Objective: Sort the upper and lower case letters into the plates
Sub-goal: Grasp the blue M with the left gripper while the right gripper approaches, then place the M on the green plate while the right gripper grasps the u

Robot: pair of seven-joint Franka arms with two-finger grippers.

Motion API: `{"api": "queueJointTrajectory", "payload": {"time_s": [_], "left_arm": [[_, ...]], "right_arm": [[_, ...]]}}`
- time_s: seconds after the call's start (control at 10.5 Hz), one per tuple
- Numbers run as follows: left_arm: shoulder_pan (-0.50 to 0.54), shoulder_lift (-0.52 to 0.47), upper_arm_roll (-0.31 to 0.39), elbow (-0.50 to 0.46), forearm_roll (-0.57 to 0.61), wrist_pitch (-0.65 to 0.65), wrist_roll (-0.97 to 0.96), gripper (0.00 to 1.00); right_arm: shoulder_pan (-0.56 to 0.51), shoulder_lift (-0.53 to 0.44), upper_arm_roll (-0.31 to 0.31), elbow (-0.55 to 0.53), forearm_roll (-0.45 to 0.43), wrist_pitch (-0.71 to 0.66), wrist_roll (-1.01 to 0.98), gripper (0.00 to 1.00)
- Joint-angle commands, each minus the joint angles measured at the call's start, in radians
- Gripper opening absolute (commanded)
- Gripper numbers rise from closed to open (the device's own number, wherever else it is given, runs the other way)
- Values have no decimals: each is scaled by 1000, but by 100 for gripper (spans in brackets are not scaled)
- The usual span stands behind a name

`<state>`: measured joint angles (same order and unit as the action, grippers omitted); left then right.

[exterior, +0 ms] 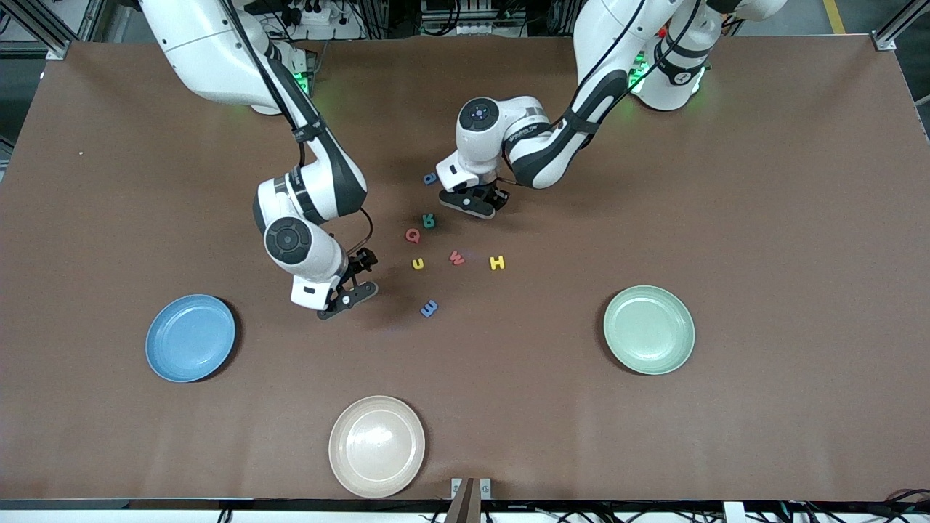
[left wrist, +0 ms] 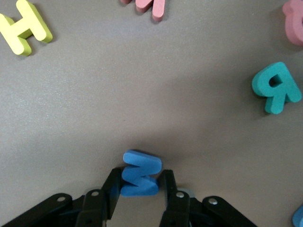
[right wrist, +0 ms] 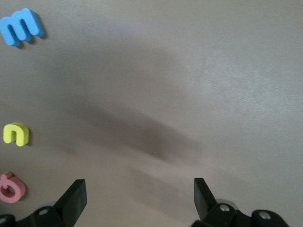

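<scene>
While the left gripper (left wrist: 140, 191) pinches a blue w (left wrist: 140, 174) by its flat side edges at the table, among the scattered letters between the arms, we note the right gripper (right wrist: 139, 198) hanging spread over bare table near the blue m (exterior: 429, 308). We judge the foam light, soft and compressible; a gentle edge pinch suffices. The sky blue plate (exterior: 163, 363) and mint plate (exterior: 619, 349) lie nearer the front camera.

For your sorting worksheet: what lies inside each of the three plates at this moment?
Nothing. The blue plate, green plate and beige plate all show bare insides, with nothing covering them. The letters lie on the table; the left gripper grips a blue letter.
</scene>
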<state>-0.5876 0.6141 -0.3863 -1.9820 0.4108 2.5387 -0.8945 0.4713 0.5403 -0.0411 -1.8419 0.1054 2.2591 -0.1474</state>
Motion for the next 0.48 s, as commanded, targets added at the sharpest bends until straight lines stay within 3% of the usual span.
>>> {"api": "queueJointTrajectory", "payload": {"time_s": [0.0, 0.19, 0.38], "left_arm": [[-11, -16, 33, 3, 33, 6, -67, 0], [37, -101, 44, -12, 29, -6, -72, 0], [162, -201, 37, -34, 22, -32, -66, 0]], "right_arm": [[18, 7, -5, 12, 31, 2, -1, 100], [42, 13, -5, 26, 37, 0, 0, 100], [96, 46, -5, 67, 37, -1, 85, 100]]}}
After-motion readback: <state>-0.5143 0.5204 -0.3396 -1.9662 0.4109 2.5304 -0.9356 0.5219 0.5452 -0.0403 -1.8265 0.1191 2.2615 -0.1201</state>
